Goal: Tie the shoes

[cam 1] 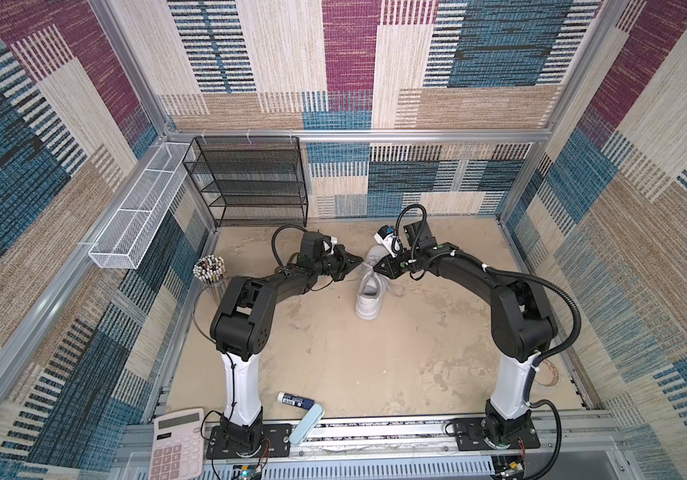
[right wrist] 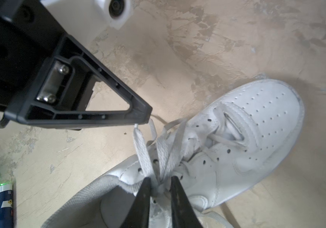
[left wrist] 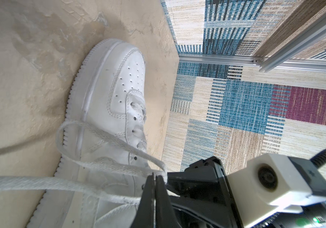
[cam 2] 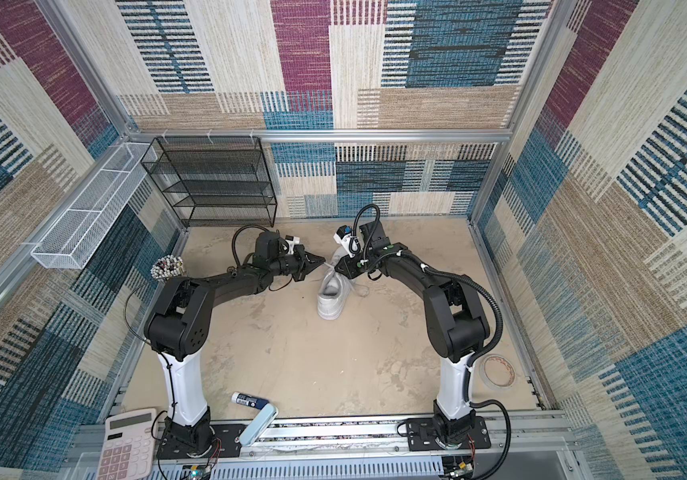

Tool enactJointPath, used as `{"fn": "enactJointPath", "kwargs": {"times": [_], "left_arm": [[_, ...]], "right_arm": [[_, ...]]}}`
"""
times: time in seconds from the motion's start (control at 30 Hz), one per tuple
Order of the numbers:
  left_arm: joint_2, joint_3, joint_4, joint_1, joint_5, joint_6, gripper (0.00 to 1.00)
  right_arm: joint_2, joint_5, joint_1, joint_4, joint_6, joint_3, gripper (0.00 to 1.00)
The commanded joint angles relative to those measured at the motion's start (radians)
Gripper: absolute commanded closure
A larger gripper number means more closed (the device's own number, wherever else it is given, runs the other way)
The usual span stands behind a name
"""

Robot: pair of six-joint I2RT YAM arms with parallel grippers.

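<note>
Black arms [cam 1: 246, 307] have white lower links [cam 1: 242, 386], ribbed cable [cam 1: 577, 320], triangular-framed left pincer [cam 1: 360, 262].

White sneaker [left wrist: 106, 94]: smooth, matt leather-like upper; flat woven cloth laces [left wrist: 39, 183]. Under the sneaker, rough, mottled beige tabletop [cam 1: 333, 353]. Behind the sneaker, black metal mesh rack [cam 1: 250, 183].

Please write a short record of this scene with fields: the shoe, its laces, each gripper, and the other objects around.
shoe: one white sneaker, upright on its sole, mid-table, toe toward the back wall
laces: untied, crossed over the tongue and drawn up to the grippers
left gripper: shut on one lace near its end
right gripper: jaws apart, crossed laces between them
front edge: calculator, glue stick, pale blue case
left side: pen cup
right side: tape roll
back: black mesh rack
</note>
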Motion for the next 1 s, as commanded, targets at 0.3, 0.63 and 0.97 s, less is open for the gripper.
{"fn": "enactJointPath", "kwargs": {"times": [0.3, 0.63, 0.97], "left_arm": [[-0.040, -0.016, -0.044, 0.022, -0.005, 0.061, 1.00], [-0.061, -0.024, -0.091, 0.049, 0.007, 0.102, 1.00], [-0.091, -0.073, -0.088, 0.097, -0.009, 0.117, 1.00]], "right_arm": [[0.008, 0.018, 0.003, 0.024, 0.025, -0.021, 0.85], [0.005, 0.008, 0.001, 0.042, 0.037, -0.034, 0.84], [0.001, 0.010, 0.002, 0.042, 0.041, -0.044, 0.84]]}}
